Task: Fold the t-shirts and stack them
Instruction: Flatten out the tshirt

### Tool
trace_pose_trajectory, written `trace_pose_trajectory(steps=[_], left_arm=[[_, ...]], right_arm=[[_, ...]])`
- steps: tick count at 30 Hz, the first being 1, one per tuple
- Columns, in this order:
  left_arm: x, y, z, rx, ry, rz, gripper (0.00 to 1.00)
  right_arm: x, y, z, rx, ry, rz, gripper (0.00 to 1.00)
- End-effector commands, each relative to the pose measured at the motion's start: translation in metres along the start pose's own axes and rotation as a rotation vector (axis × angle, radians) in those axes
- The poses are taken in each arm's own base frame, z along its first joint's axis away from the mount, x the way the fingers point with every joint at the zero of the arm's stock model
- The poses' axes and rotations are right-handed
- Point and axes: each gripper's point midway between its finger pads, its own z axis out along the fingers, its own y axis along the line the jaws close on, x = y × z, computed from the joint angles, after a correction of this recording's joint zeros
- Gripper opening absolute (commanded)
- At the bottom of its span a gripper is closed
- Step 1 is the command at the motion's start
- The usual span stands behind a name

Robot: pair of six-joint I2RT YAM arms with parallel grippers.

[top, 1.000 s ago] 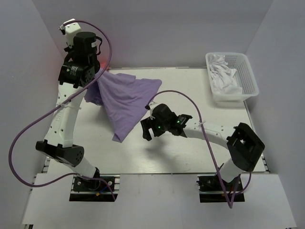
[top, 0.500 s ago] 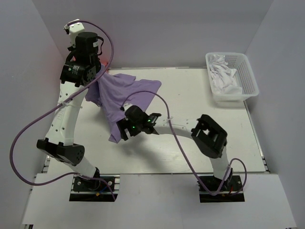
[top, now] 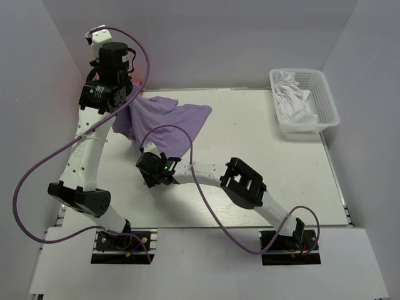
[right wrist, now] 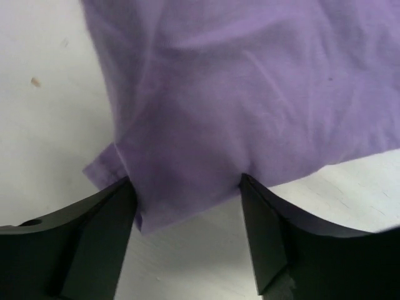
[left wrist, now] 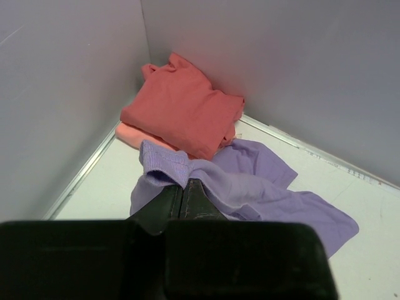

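Observation:
My left gripper hangs raised at the back left, shut on the ribbed edge of the lavender t-shirt. That shirt drapes from it down onto the table. In the left wrist view the closed fingertips pinch the lavender cloth. Beyond it a folded coral-red t-shirt lies on a salmon-pink one in the corner. My right gripper is low at the shirt's near corner. In the right wrist view it stands open, and the lavender hem lies between its fingers.
A white mesh basket with white cloth in it stands at the back right. Grey walls close in the table on the left, back and right. The right arm stretches flat across the table's middle.
The right arm has swung left from the table's middle to the lavender shirt's near corner. The left gripper has kept its raised hold on the shirt.

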Motion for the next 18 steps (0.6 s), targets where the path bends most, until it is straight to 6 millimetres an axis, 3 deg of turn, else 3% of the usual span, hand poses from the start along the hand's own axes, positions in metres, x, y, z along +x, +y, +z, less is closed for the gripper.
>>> trace_pose_trajectory(steps=[1,3,5,7,8,10,11,13,14,16,18], left_arm=[[-0.023,0.009,-0.018,0.031,-0.057,-0.050,0.00],[-0.019,0.009,-0.017,0.029,-0.050,-0.044,0.00],[-0.020,0.010,-0.017,0.021,-0.053,-0.044,0.00],[-0.020,0.012,-0.016,0.012,-0.055,-0.044,0.00],[-0.020,0.012,-0.016,0.012,-0.055,-0.044,0.00],[-0.020,0.012,-0.016,0.012,-0.055,-0.044,0.00],[-0.024,0.014,-0.018,0.005,-0.065,-0.052,0.00],[-0.032,0.015,-0.021,0.009,-0.080,-0.057,0.00],[-0.032,0.015,-0.021,0.009,-0.080,-0.057,0.00],[-0.037,0.015,-0.026,0.028,-0.089,-0.069,0.00],[-0.041,0.011,-0.028,0.051,-0.097,-0.081,0.00]], right_arm=[[-0.002,-0.022,0.008,0.136,-0.014,0.051,0.70],[0.003,-0.028,0.010,0.163,-0.007,0.061,0.60],[0.000,-0.039,0.005,0.212,-0.031,0.080,0.34],[-0.001,-0.044,-0.002,0.224,-0.038,0.095,0.00],[-0.008,-0.049,-0.015,0.232,-0.061,0.117,0.00],[-0.002,-0.064,-0.024,0.269,-0.057,0.129,0.00],[-0.020,-0.080,-0.050,0.310,-0.120,0.154,0.00],[-0.005,-0.120,-0.061,0.426,-0.123,0.141,0.00],[-0.022,-0.130,-0.084,0.428,-0.169,0.170,0.00],[-0.040,-0.172,-0.125,0.485,-0.247,0.174,0.00],[-0.047,-0.210,-0.150,0.587,-0.287,0.120,0.00]])
